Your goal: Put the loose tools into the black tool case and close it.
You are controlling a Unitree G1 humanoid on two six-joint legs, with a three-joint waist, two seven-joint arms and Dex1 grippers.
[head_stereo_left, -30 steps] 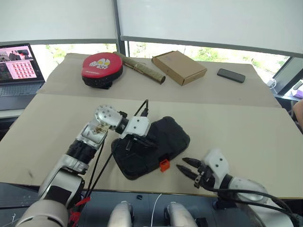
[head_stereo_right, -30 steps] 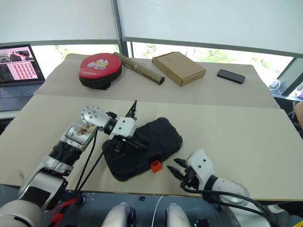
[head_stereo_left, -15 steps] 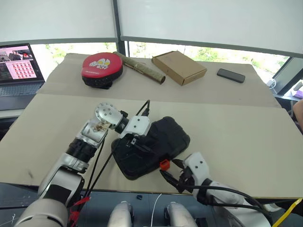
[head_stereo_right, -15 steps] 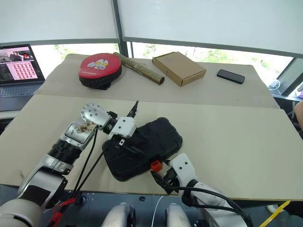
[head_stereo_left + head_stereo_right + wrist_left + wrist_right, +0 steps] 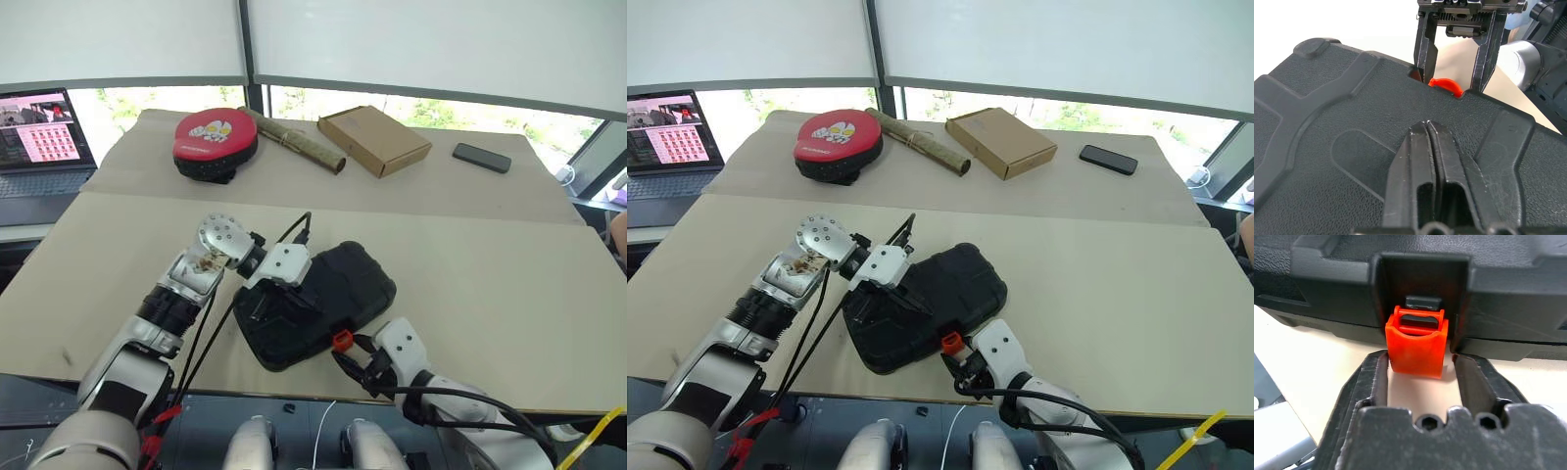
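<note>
At the near edge of the desk (image 5: 509,284), the right hand (image 5: 351,358) reaches in toward the front of the black tool case (image 5: 338,284). Its two fingers (image 5: 1376,382) stand narrowly apart, one on each side of the small orange latch (image 5: 1416,346); whether they touch the latch I cannot tell. The latch hangs out from its recess in the case's front edge.

The case lies closed on the near half of the desk, slightly askew, its textured lid facing up. The left hand (image 5: 1432,161) rests on top of the lid, with its fingers pressed together and holding nothing.

Farther back, on the far half of the desk, sit a red-and-black round pad (image 5: 214,139), a long brownish roll (image 5: 294,142) just beside it, a flat cardboard box (image 5: 374,139) and a dark phone (image 5: 481,158). An open laptop (image 5: 39,147) stands beyond the desk's left edge.
</note>
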